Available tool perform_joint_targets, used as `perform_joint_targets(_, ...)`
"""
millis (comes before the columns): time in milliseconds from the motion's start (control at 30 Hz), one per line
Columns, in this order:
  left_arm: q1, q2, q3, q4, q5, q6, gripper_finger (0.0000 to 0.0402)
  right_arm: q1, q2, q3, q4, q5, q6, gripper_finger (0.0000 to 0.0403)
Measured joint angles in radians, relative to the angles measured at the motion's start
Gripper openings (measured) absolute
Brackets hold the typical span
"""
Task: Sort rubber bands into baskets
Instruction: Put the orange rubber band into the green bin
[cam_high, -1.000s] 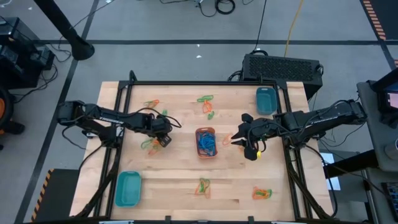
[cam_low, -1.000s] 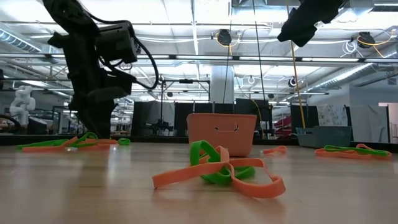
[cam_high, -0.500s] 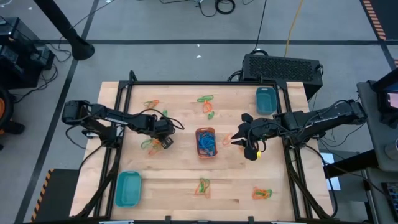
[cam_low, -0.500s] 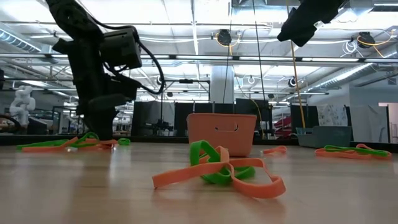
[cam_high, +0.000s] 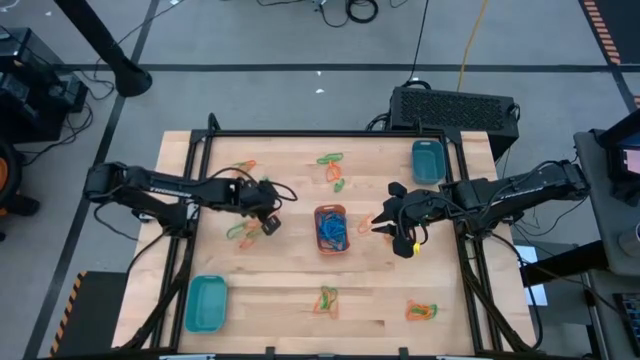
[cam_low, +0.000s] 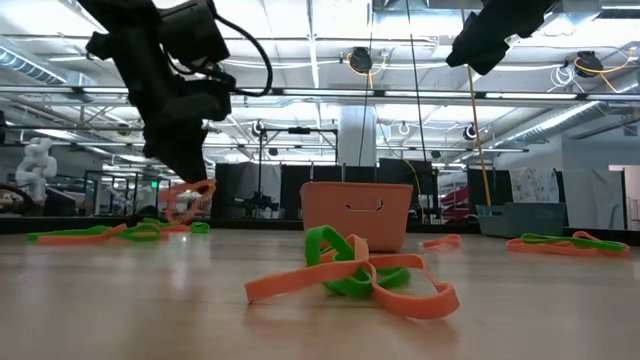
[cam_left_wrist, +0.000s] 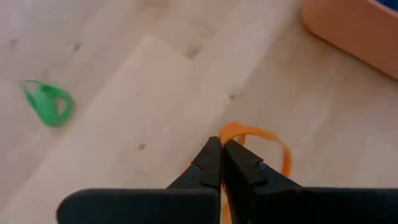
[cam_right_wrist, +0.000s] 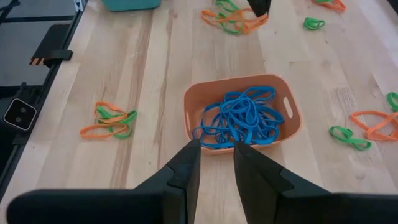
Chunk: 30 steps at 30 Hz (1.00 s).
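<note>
My left gripper is shut on an orange rubber band above the table, left of the orange basket. That basket holds blue rubber bands. Just below my left gripper, a pile of green and orange bands lies flat on the wood. My right gripper hovers open and high on the orange basket's right side, with nothing between its fingers. One teal basket stands at the far right and another at the near left. My left gripper pinches one side of the orange band's loop between its two fingertips. The fingers slant down from the table's left. The rest of the loop hangs slack below the fingertips, over the table.
More green and orange band piles lie at the far left, far middle, near middle and near right. A single green band lies on the wood near my left gripper. A black frame borders the table.
My left gripper has risen from the pile on the table's left with one orange band, going slightly toward the orange basket. The band, which lay in the pile, now hangs from the fingertips. The other bands in the pile stay flat on the table.
</note>
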Motion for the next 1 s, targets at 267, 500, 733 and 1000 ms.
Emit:
perform_joint_targets(267, -0.079, -0.003, 0.0, -0.004, 0.155, 0.006, 0.0016, 0.0, 0.0, 0.0, 0.0, 0.0, 0.002, 0.0089)
perform_joint_targets(500, -0.148, 0.027, 0.0, 0.019, 0.165, -0.006, 0.0064, 0.0, 0.0, 0.0, 0.0, 0.0, 0.005, 0.0089)
perform_joint_targets(733, -0.211, 0.029, 0.0, 0.069, 0.176, -0.006, 0.0109, 0.0, 0.0, 0.0, 0.0, 0.0, 0.005, 0.0089)
perform_joint_targets(1000, -0.25, 0.046, 0.0, 0.07, 0.113, -0.001, 0.0114, 0.0, 0.0, 0.0, 0.0, 0.0, 0.005, 0.0089)
